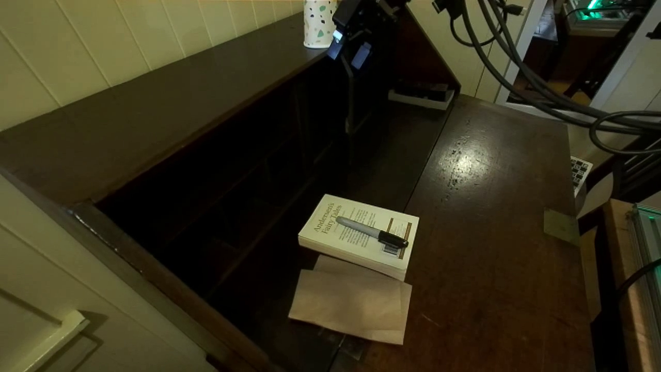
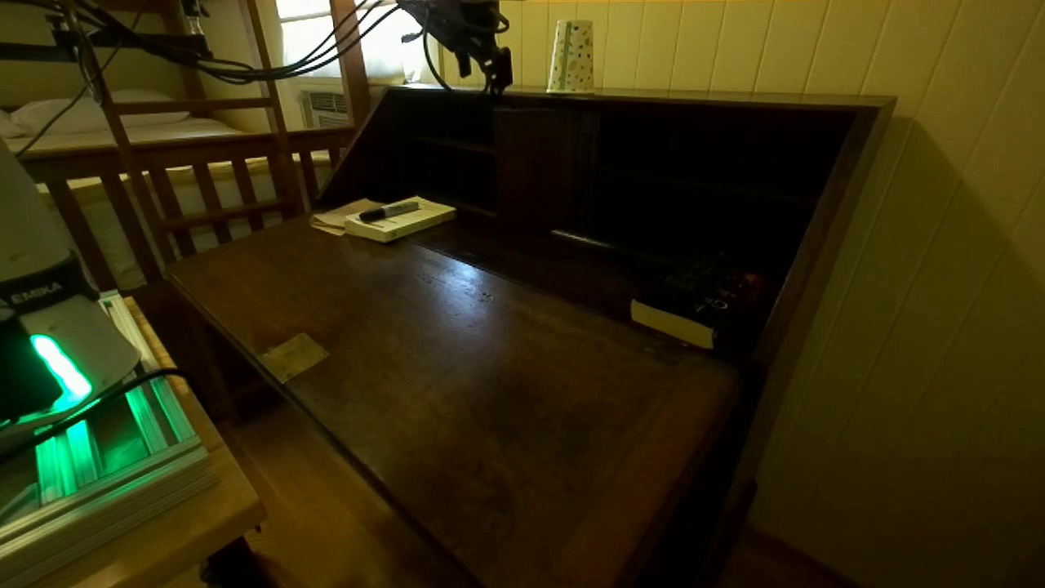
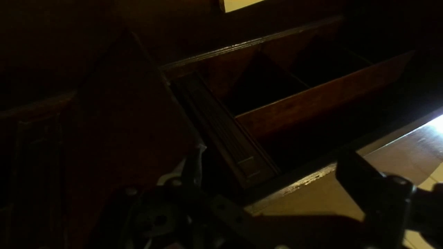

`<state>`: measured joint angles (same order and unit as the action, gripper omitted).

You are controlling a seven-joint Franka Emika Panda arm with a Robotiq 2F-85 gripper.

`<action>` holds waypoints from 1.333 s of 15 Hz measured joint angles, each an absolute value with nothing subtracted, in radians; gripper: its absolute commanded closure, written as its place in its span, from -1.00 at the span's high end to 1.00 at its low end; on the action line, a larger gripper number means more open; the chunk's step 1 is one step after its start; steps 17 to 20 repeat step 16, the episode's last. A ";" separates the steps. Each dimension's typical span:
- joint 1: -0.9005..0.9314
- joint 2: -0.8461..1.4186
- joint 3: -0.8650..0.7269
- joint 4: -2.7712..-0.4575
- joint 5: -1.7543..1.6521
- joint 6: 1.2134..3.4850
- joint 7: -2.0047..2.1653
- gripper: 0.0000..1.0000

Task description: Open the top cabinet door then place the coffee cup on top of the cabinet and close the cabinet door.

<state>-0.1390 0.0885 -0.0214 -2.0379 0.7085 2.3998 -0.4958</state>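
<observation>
One coffee cup (image 2: 571, 59) on top of the cabinet (image 1: 170, 98); one gripper (image 1: 348, 51) near it, spread wide and holding nothing

The single cup, white with green, tan and dark specks, stands wider end down on the cabinet's plank top in both exterior views. Only one gripper is at work; its two fingers (image 1: 362, 55) stand well apart, with nothing clasped between them. Whether either finger touches the door, I cannot tell.

One top cabinet door (image 2: 535, 167) stands open, how far is hard to judge; in the wrist view a dark gap runs between its edge and one of two carved columns (image 3: 221, 128), the second column being very dim. The compartments (image 3: 266, 83) are too dark to count.

Two books lie lower down, well apart: one pale paperback (image 1: 356, 243), Andersen's Fairy Tales, and one dark-covered book (image 2: 694, 304) with white page edges. One grey marker (image 1: 373, 232) with a black cap rests across the paperback. Tan paper (image 1: 351, 305) lies at that book's edge, either one folded piece or two; I cannot tell which. One metal plate (image 2: 294, 357) sits near the front edge of the writing leaf (image 2: 457, 392).
</observation>
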 measured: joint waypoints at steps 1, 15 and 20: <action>-0.137 0.081 -0.024 -2.039 0.667 2.402 -0.459 1.00; -0.128 -0.014 -0.061 -2.099 0.194 2.381 -0.185 1.00; -0.128 -0.025 -0.063 -2.104 0.169 2.389 -0.170 1.00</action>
